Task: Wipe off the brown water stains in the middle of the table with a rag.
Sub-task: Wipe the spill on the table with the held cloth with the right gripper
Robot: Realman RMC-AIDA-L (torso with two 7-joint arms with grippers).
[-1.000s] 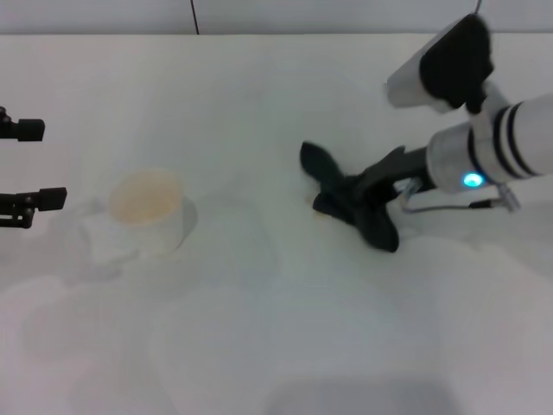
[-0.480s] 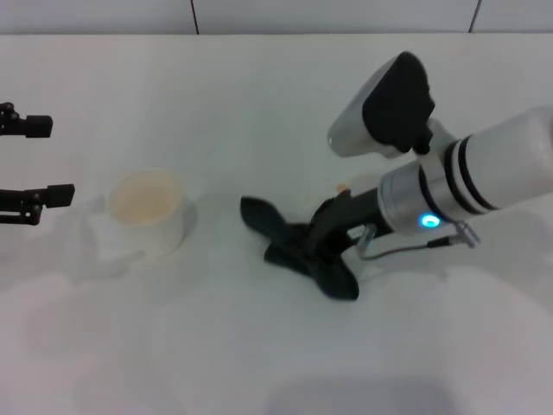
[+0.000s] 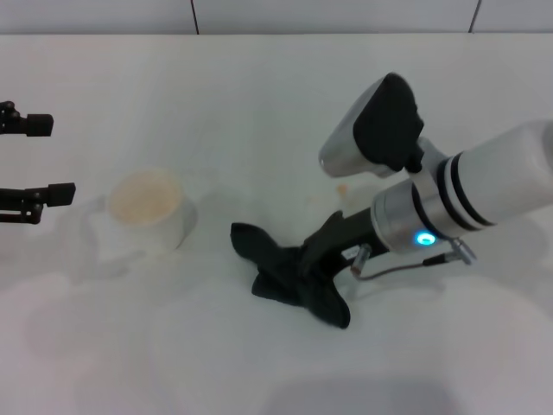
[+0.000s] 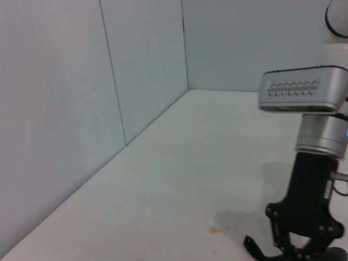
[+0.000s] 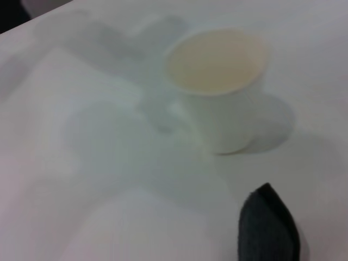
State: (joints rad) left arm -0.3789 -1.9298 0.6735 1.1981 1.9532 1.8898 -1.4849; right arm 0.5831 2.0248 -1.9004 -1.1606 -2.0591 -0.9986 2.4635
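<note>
- You're looking at a plain white tabletop (image 3: pixel 259 104) that runs back to pale grey wall panels; the left wrist view shows those panels meeting in a corner.
- Your right arm reaches in from the right side of the head view, its white forearm with black bands angled down and toward the middle, a blue light glowing on the wrist.
- The right pincer (image 3: pixel 304 266) is low at the tabletop, its black fingers clamped on the rag (image 3: pixel 285 277), which lies crumpled and spread on the surface near the middle, slightly toward you.
- In the left wrist view the same pincer (image 4: pixel 304 244) stands nearly upright over the rag (image 4: pixel 255 250), its fingers reaching down into the cloth.
- A small remnant of the brown water stains (image 3: pixel 342 188) shows as an orange fleck just behind the right wrist, apart from the rag; it also appears on the bare surface in the left wrist view (image 4: pixel 217 230).
- A whitish translucent cup (image 3: pixel 149 210) with an orange-tinted inside stands upright left of the rag, well apart from it.
- Your left pincer (image 3: pixel 34 160) sits at the far left edge, above the tabletop, its two black fingers apart and holding nothing.
</note>
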